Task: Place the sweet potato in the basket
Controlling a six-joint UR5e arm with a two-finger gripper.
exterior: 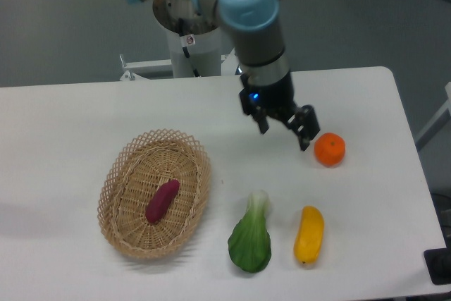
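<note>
A: Where is the sweet potato (162, 201)?

B: It lies inside the basket (120, 167), on the woven floor near the middle, its long axis slanting from lower left to upper right.

A: And the gripper (283, 131)?

B: It hangs over the table (63, 118), well to the right of the basket and up from it. The two fingers stand apart with nothing between them.

A: Is it touching anything?

B: Not that I can see. The orange (330, 149) sits just beside the right-hand finger, but I cannot tell whether they meet.

A: What else is on the table?

B: A bok choy (251, 240) in front, pale stalk pointing away from the camera, and a yellow vegetable (309, 234) just right of it, lying roughly upright in the view. Both are well clear of the basket.
</note>
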